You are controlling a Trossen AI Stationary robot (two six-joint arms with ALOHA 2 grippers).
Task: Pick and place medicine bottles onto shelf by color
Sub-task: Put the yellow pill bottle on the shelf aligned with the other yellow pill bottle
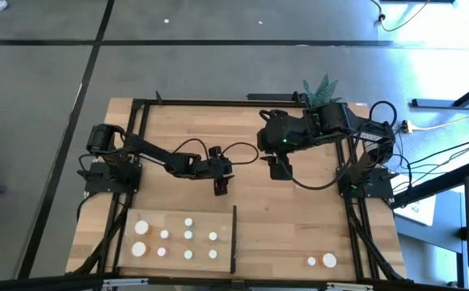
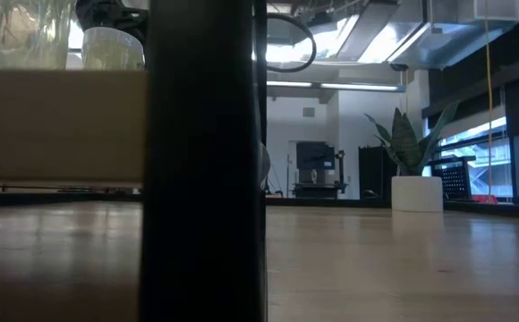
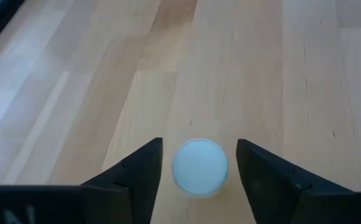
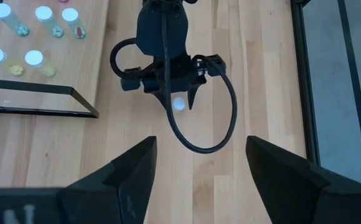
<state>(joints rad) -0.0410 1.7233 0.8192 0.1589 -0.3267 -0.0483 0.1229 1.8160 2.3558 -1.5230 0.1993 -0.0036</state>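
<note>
A small bottle with a round white cap stands upright on the tabletop. My left gripper points down over it at mid-table, open, with one finger on either side of the cap and a gap on both sides. The right wrist view shows the same cap between those fingers. My right gripper hangs open and empty a little to the right. The shelf, with its black strip, lies at the near left. Several white-capped bottles stand on it.
Two more white-capped bottles stand near the table's front right corner. A white pot with a green plant stands at the far edge. In the low view the shelf's black strip fills the foreground. Bare wood lies between shelf and arms.
</note>
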